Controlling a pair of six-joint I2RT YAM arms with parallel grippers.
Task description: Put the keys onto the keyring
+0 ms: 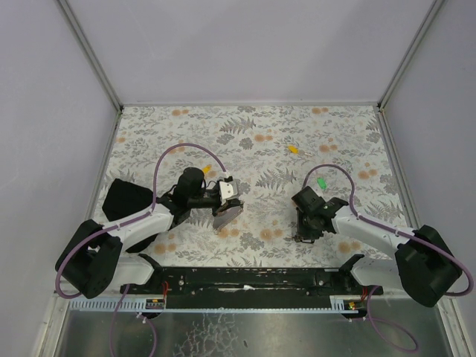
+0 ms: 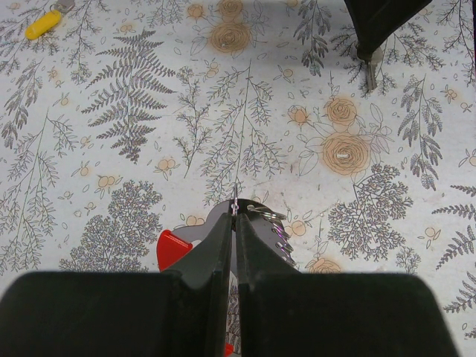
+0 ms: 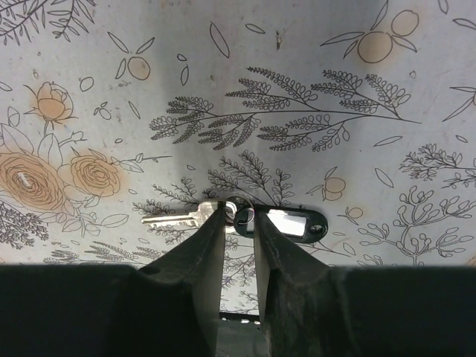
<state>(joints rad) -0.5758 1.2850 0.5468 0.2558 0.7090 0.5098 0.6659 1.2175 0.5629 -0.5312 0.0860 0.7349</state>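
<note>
My left gripper [image 1: 226, 199] [image 2: 235, 212] is shut on the thin edge of the keyring [image 1: 227, 211], whose grey fan piece [image 2: 210, 221] and red part [image 2: 173, 248] show just above the cloth. Small wire rings [image 2: 277, 227] hang off its right side. The black-headed key [image 3: 294, 223] lies flat, its silver blade [image 3: 171, 218] pointing left. My right gripper [image 1: 303, 235] [image 3: 239, 216] stands over it, fingers a narrow gap apart and straddling the small ring between blade and head. A yellow key [image 1: 294, 149] [image 2: 43, 24] and a green key [image 1: 322, 182] lie farther back.
A flower-patterned cloth [image 1: 253, 141] covers the table between pale walls. A flat black object [image 1: 125, 201] lies at the left by the left arm. A small orange piece [image 1: 206, 169] sits behind the left wrist. The black base rail [image 1: 245, 277] runs along the near edge.
</note>
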